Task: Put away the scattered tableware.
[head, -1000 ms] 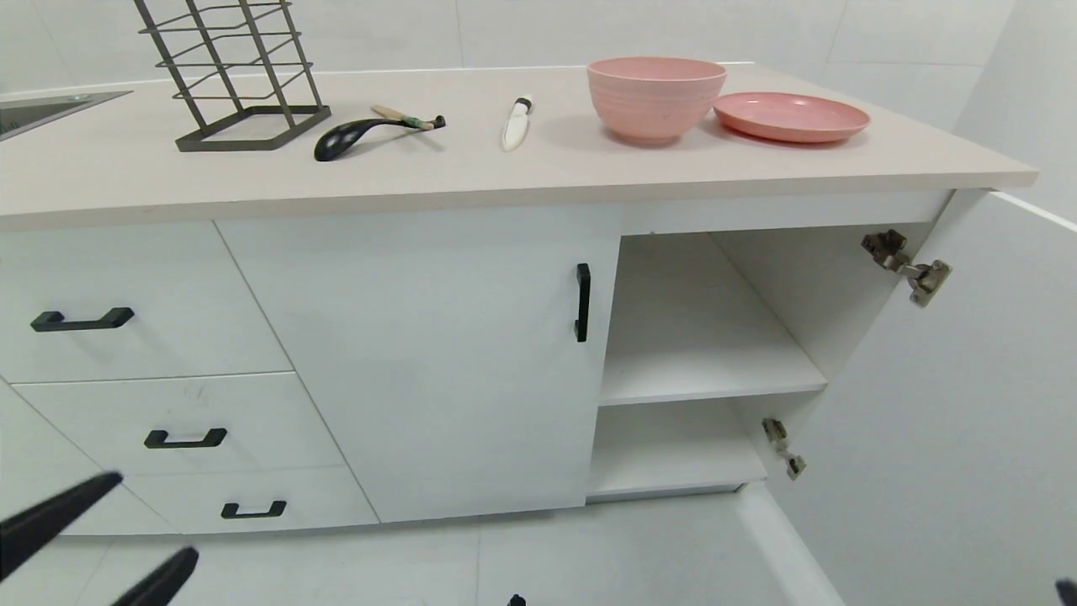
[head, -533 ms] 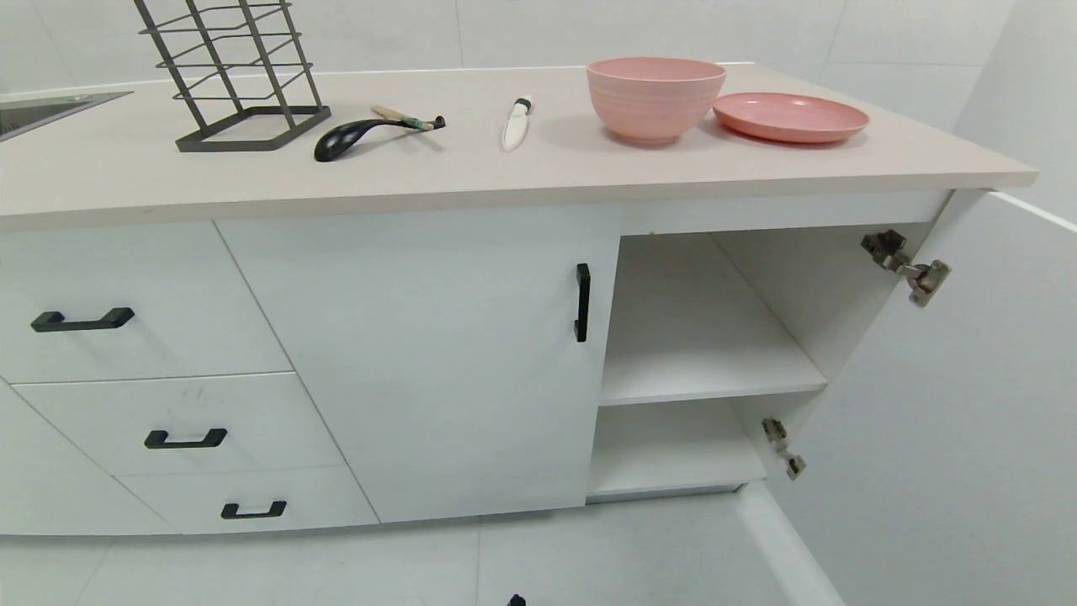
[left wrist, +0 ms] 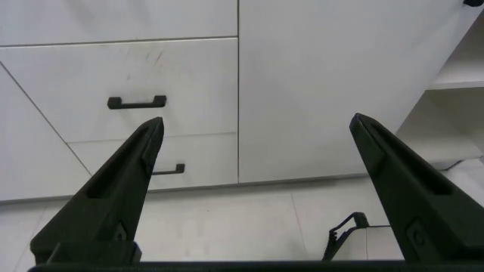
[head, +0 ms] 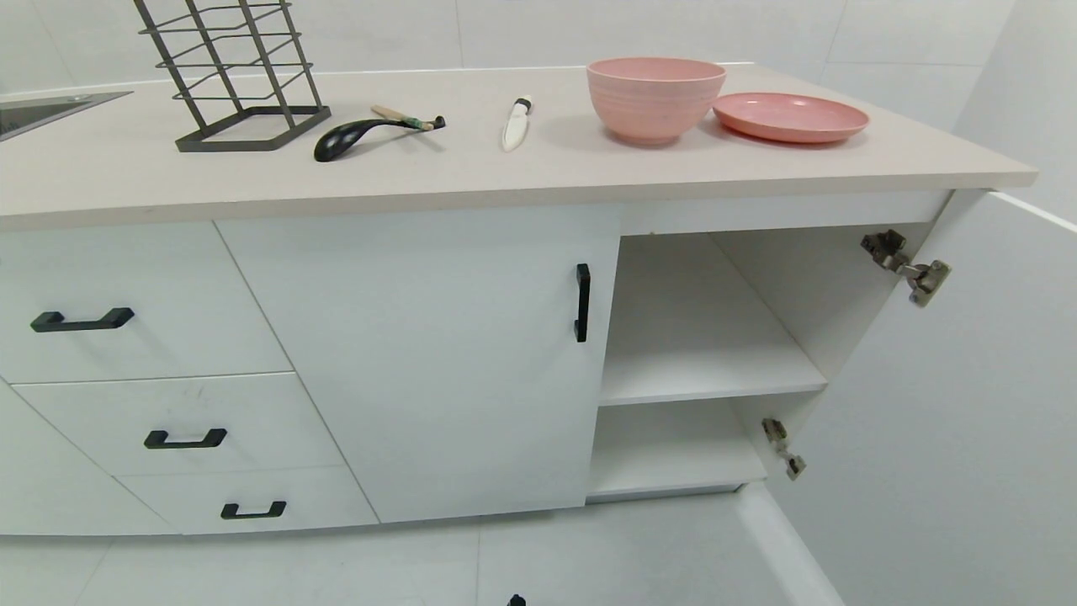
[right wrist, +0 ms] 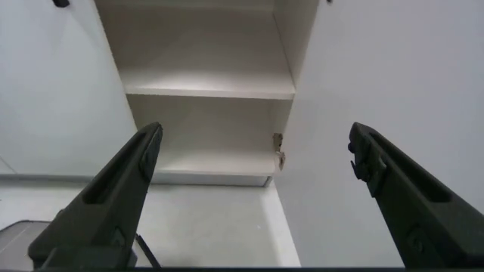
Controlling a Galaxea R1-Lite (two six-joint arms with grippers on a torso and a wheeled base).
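Resting unmoved on counter [head: 505,172] vs 1 s ago: bowl [head: 656,97], plate [head: 791,115] just beside it, knife [head: 516,123], spoon [head: 353,135] near rack [head: 244,76]. L gripper [left wrist: 255,119] has been drawn back since then; jaws wide apart, nothing held, drawers [left wrist: 136,75] ahead. R gripper [right wrist: 254,127] likewise spread wide, empty, before open cabinet [right wrist: 204,83].

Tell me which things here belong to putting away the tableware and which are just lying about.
For the job: pink bowl, pink plate, black spoon, white utensil; probably the open cupboard.
Just there: wire rack, sink, drawers.
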